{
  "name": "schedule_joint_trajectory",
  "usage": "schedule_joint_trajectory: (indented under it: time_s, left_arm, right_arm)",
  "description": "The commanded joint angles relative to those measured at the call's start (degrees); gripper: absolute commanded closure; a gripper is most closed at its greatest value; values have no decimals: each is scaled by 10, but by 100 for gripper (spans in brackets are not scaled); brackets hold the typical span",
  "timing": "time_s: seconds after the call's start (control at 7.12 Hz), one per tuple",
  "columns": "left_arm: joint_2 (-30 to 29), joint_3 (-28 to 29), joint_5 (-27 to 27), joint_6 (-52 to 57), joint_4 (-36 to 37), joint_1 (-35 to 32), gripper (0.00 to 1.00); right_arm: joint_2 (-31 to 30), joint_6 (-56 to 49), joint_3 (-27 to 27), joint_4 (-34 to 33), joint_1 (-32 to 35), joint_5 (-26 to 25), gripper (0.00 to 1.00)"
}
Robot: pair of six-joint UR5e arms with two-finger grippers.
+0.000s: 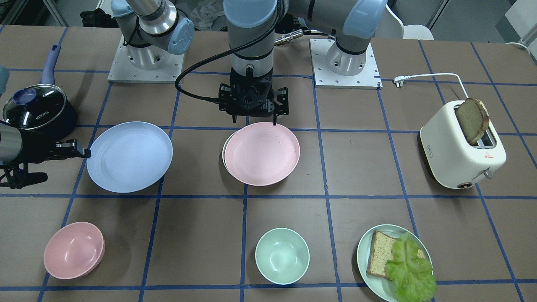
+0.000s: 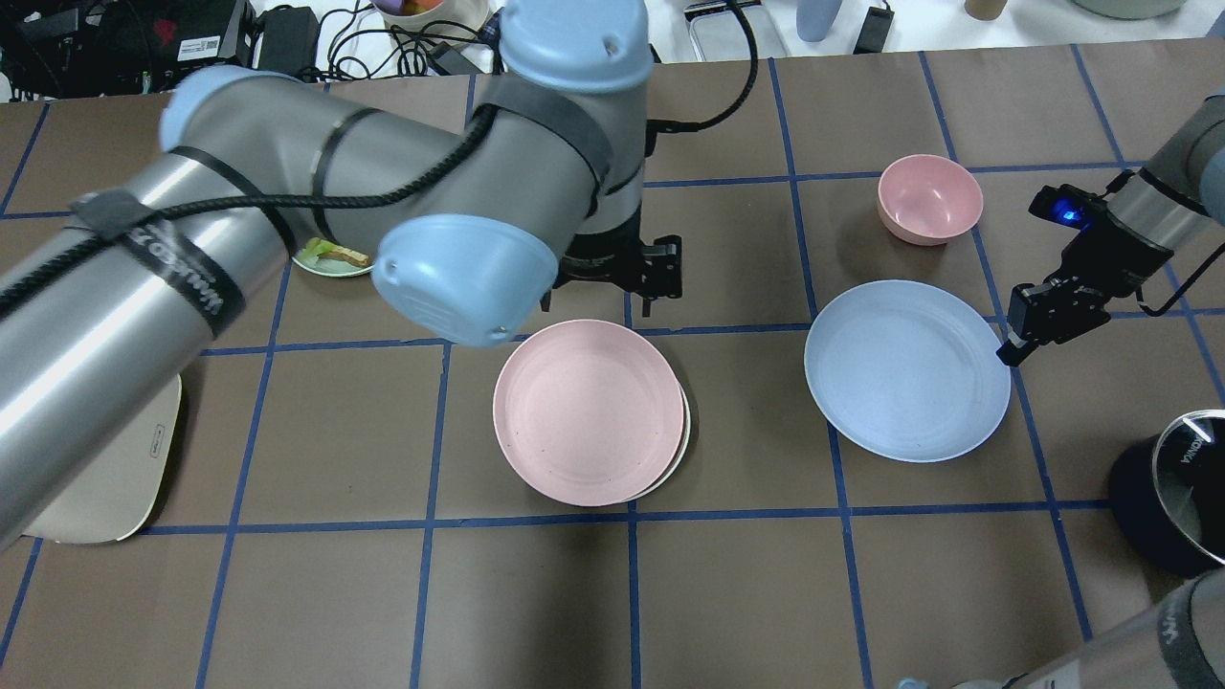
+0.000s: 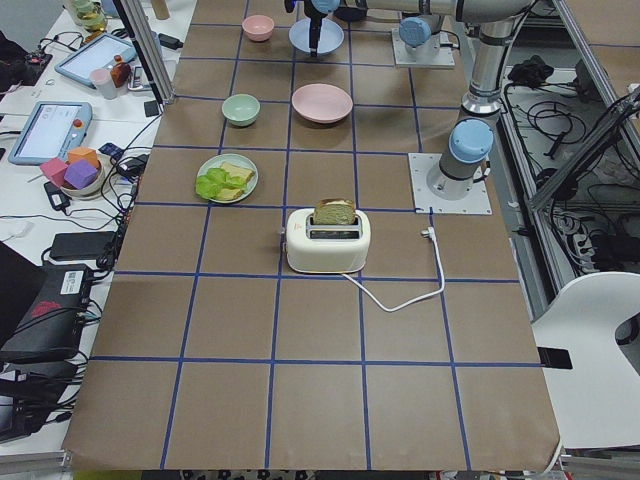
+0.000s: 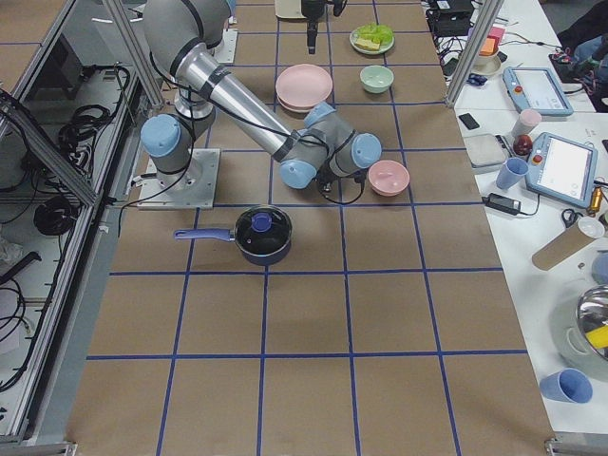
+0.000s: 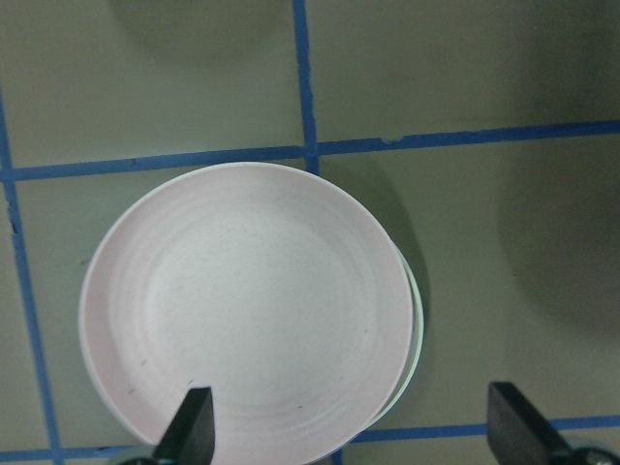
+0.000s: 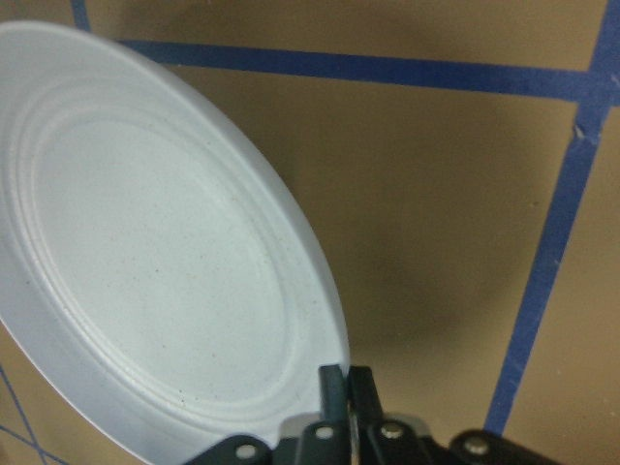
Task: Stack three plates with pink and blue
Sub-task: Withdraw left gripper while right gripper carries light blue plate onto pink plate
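Observation:
The pale pink plate (image 1: 262, 153) lies on the smaller cream-white plate (image 1: 224, 152), which shows only as a sliver at its edge in the overhead view (image 2: 683, 431). My left gripper (image 1: 254, 122) hangs open and empty high above the pink plate's robot-side rim; in its wrist view (image 5: 354, 431) the fingers (image 5: 194, 426) stand wide apart over the plate (image 5: 242, 310). The pale blue plate (image 1: 130, 156) is held up off the table, apart from that stack. My right gripper (image 2: 1007, 356) is shut on its rim, also seen in the right wrist view (image 6: 347, 383) with the plate (image 6: 145, 262).
A dark pot with a glass lid (image 1: 35, 109) stands close behind my right gripper. A deep pink bowl (image 1: 74, 250), a green bowl (image 1: 282, 256) and a mint plate with bread and lettuce (image 1: 394, 262) line the far side. A toaster (image 1: 461, 151) stands on my left.

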Motion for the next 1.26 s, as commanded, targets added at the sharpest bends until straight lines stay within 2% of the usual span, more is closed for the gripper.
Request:
schedule_joint_trajectory:
  time_s: [0.0,0.28,0.56,0.98,1.12]
  left_arm:
    - [48,10,1,132,-37,88,0]
    - [84,5,1,192,-68,143,0]
    - [115,0,1,257,-78,199,0]
    - [143,-20,-4,255,-84,257,0]
    - [153,-28,-6,227,-84,257,0]
  right_arm:
    - [-4,18,0,16,5,19,100]
    - [-5,33,-10,30,11,40,100]
    - [-18,80,-19,50,47,56,100]
    - [-56,227,-19,48,162,100,100]
    - [-64,264,-18,43,207,120,100]
